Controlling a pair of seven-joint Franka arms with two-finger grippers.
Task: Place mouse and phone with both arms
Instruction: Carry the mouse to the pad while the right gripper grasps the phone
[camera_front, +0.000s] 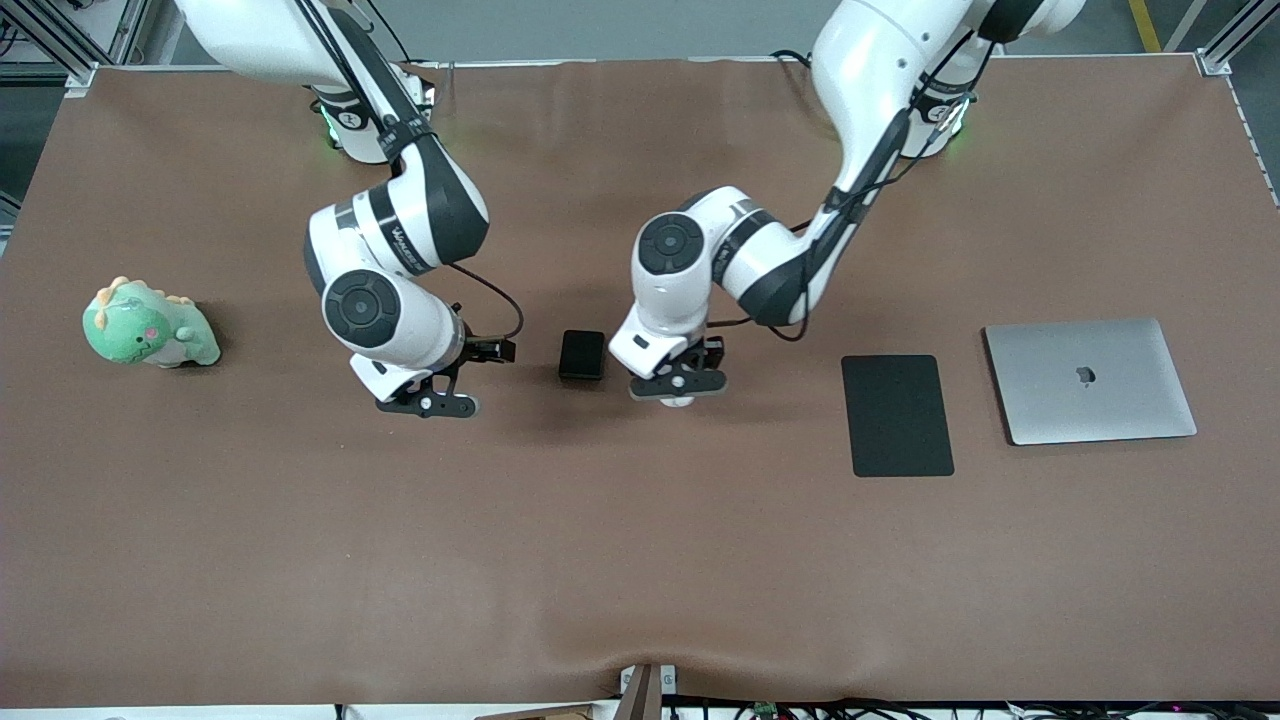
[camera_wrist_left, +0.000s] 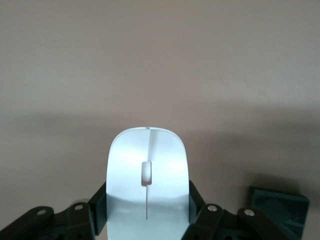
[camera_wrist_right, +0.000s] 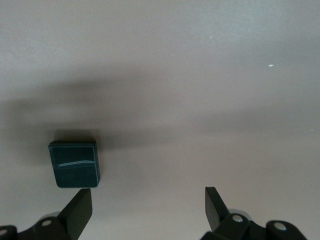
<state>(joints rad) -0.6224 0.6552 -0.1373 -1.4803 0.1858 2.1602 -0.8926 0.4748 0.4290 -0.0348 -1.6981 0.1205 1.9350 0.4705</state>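
Left hand (camera_wrist_left: 147, 220) grips mouse (camera_wrist_left: 148, 172) — right hand (camera_wrist_right: 149, 207) open beside phone (camera_wrist_right: 74, 163).

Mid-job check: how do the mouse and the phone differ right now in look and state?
The mouse is white and oval with a thin line down its top; the phone is a glossy black slab with rounded corners. The mouse is clamped in the left gripper; the phone lies free on the table, untouched, with the open right gripper beside it. Both are small, of similar size, near the table's middle.
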